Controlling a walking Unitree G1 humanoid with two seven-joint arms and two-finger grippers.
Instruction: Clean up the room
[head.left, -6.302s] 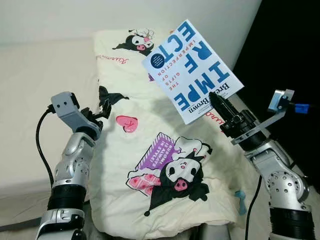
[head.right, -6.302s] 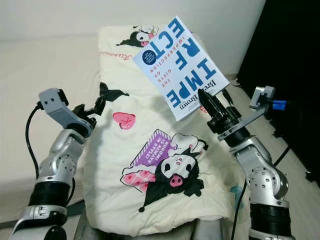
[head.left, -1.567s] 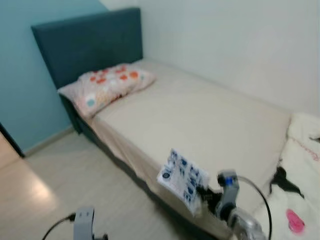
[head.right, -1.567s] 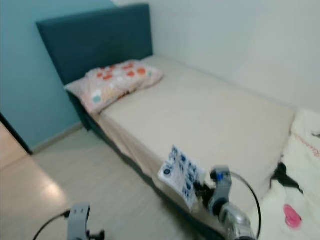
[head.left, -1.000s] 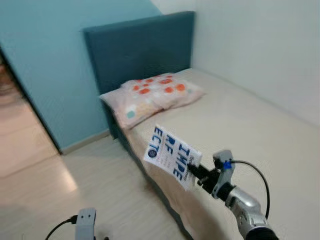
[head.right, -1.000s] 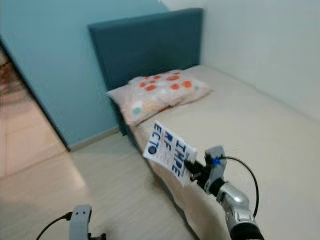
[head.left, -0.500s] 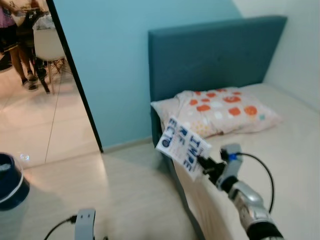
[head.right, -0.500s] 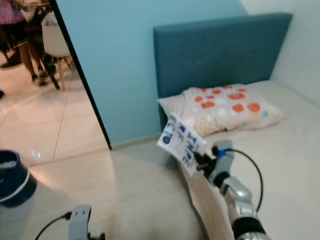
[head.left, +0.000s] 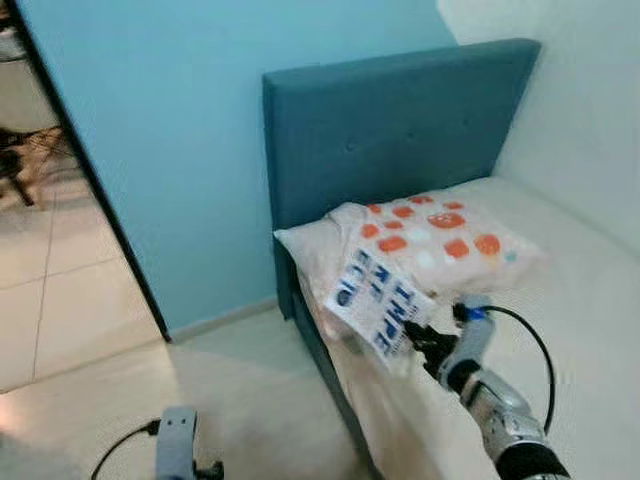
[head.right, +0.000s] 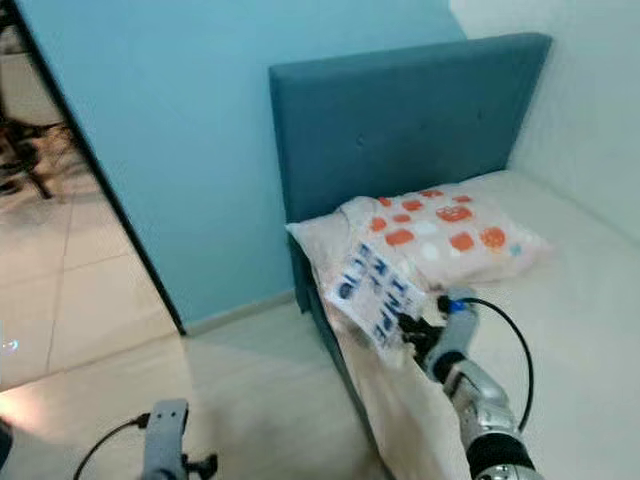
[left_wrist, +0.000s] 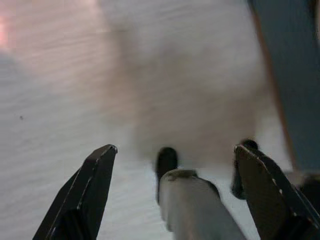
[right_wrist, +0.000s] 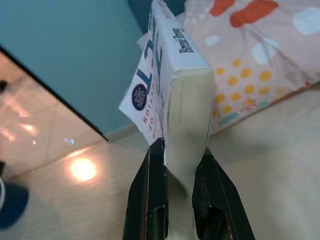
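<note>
- Here, the right gripper (right_wrist: 180, 167) is clamped on a white book (head.left: 378, 310), held at seven o'clock from the pillow (head.left: 420, 235).
- The left gripper (left_wrist: 175, 175) hangs wide open, holding nothing, over the floor (left_wrist: 60, 90).

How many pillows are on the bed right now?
1. The pillow, pale with orange spots, lies at the head of the bed against the blue headboard. The book in the right gripper hides its near corner.

1 book (head.left: 380, 306), 1 pillow (head.left: 440, 235), 1 bed (head.left: 590, 330).
</note>
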